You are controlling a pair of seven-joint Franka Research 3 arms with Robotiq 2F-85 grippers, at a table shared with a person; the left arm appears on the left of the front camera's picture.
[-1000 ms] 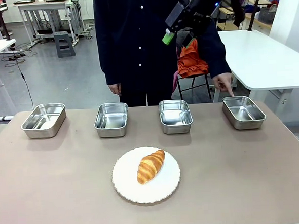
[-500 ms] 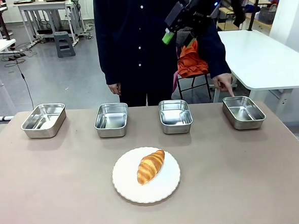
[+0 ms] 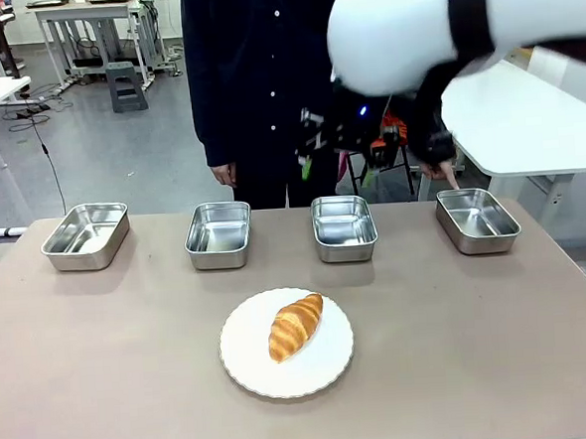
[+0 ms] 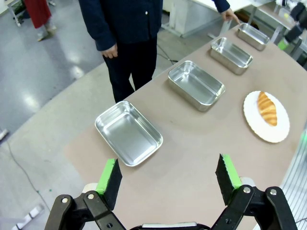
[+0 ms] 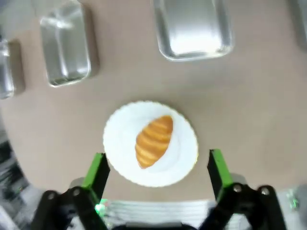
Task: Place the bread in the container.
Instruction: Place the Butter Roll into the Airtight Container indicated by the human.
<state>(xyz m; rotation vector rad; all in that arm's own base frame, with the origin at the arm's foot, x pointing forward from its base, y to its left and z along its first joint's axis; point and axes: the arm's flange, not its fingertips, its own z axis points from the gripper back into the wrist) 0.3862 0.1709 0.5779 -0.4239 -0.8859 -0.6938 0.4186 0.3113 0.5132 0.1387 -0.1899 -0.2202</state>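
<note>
The croissant [image 3: 296,326] lies on a white scallop-edged plate [image 3: 254,366] on the brown table [image 3: 104,390], slanted, with 1 tip toward the far side. It is in none of the pans.

Beyond the plate, 4 shallow steel pans stand in a row along the far edge. The left-middle pan [image 3: 218,234] and right-middle pan [image 3: 344,227] sit just past the plate. The left-end pan [image 3: 86,235] and right-end pan [image 3: 477,219] are well off to either side of it.

A person [image 3: 254,73] in dark clothes stands behind the row. 1 hand [image 3: 226,174] hangs loose behind the left-middle pan. The other hand [image 3: 439,171] has a finger down at the far rim of the right-end pan.

The white right arm [image 3: 420,23] sweeps across above the plate's far right. It covers part of the person and most of the pointing hand's sleeve. The right gripper [image 3: 337,167] hangs high beyond the plate, over the right-middle pan, and is blurred from the front. From its own wrist the right gripper [image 5: 156,175] has its 2 green-padded fingers [image 5: 96,172] spread wide with nothing between them, and the croissant [image 5: 154,140] and plate [image 5: 187,158] lie far below the gap.

The left gripper [image 4: 168,177] hovers far to the plate's left, out past the left-end pan [image 4: 128,132]. Its fingers [image 4: 109,177] are also spread wide and hold nothing. From there the 4 pans run away in a line, with the plate [image 4: 280,129] beside them.
</note>
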